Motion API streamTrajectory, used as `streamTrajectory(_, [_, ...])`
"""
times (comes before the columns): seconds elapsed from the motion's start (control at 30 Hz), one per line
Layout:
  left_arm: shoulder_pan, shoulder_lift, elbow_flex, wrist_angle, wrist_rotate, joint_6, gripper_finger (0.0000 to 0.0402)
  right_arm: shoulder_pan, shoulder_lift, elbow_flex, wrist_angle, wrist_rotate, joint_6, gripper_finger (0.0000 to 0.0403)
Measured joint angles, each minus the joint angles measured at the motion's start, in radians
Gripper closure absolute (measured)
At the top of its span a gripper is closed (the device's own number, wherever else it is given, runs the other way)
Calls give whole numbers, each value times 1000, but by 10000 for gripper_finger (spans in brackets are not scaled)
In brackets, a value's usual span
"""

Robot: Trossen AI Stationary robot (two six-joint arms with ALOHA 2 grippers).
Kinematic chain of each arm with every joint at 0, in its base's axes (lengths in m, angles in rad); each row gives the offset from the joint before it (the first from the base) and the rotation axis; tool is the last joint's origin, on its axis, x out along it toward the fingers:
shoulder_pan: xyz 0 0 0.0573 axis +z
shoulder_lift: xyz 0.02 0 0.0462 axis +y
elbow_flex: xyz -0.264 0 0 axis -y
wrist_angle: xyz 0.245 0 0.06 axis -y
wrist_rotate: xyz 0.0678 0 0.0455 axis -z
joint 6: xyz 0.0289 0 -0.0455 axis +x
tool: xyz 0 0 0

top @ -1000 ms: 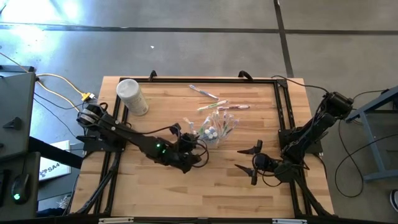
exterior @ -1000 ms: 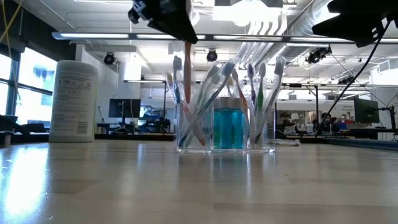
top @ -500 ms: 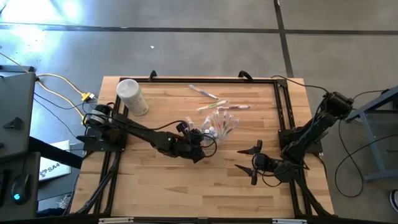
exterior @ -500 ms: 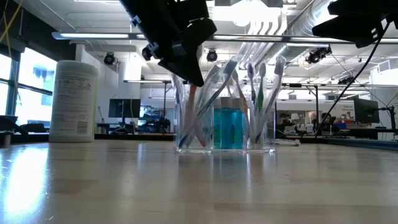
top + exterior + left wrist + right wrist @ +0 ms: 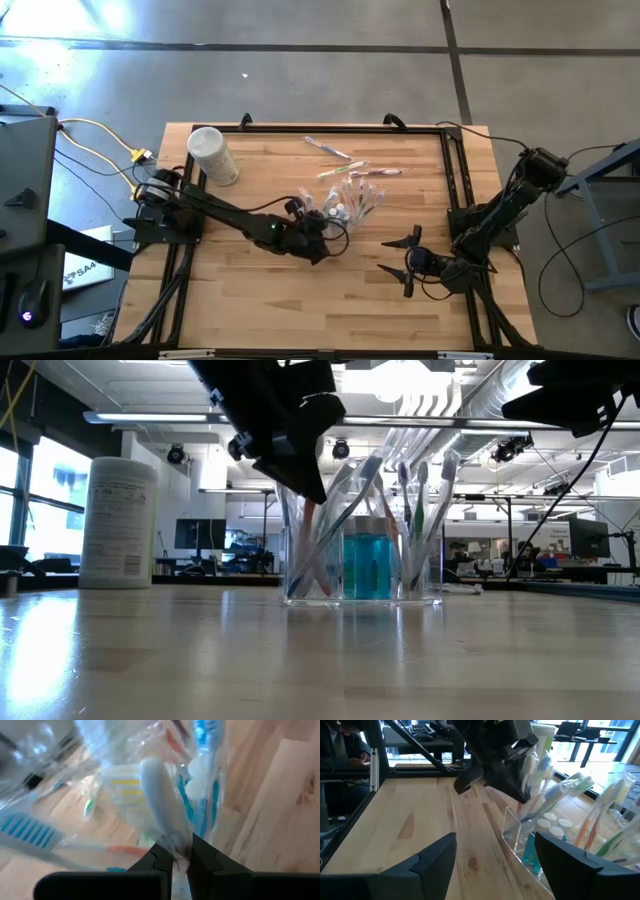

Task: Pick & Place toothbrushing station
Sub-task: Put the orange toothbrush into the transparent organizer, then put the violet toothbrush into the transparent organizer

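Observation:
The toothbrushing station [image 5: 352, 205] is a clear boxy holder at mid-table, with several toothbrushes and a blue bottle [image 5: 364, 565] standing in it. It also shows in the right wrist view [image 5: 532, 837]. My left gripper [image 5: 308, 482] hangs over the holder's left compartment, shut on a toothbrush [image 5: 312, 528]. In the high view it [image 5: 316, 226] is at the holder's near left side. My right gripper [image 5: 397, 257] waits open near the table's right edge, with nothing between its fingers. My left gripper pinches one end of the toothbrush [image 5: 176, 851] between its two fingers. The fingers slant down from the table's near left side. The pale shaft [image 5: 161, 805] runs on past the fingertips, and the salmon lower part [image 5: 314, 545] reaches down inside the holder's left compartment.
A tall white tub [image 5: 212, 155] stands at the far left of the table. A few loose toothbrushes [image 5: 345, 168] lie beyond the holder toward the far edge. Bare wood lies along the near edge [image 5: 300, 310]. Black frame rails [image 5: 455, 190] border the table.
My left gripper has sunk and moved toward the holder, tipping away from straight down. It stays shut on the toothbrush. The toothbrush, which hung above the holder's left compartment, now reaches down into it. In the last half second little has moved.

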Motion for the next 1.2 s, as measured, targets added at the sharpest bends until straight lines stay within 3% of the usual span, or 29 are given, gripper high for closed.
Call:
streamTrajectory(0.13, [0,16,-6,39,34,72,348,0,0,0,0,1,0,140])
streamTrajectory(0.43, [0,16,-6,65,34,71,218,0,0,1,-6,1,0,140])
streamTrajectory(0.6, [0,16,26,53,37,72,168,0,0,1,-6,0,0,140])
streamTrajectory(0.87, [0,15,158,-107,16,78,153,0,0,1,-6,0,0,140])
streamTrajectory(1.2, [0,15,378,-252,-143,247,153,0,0,2,-32,9,-4,140])
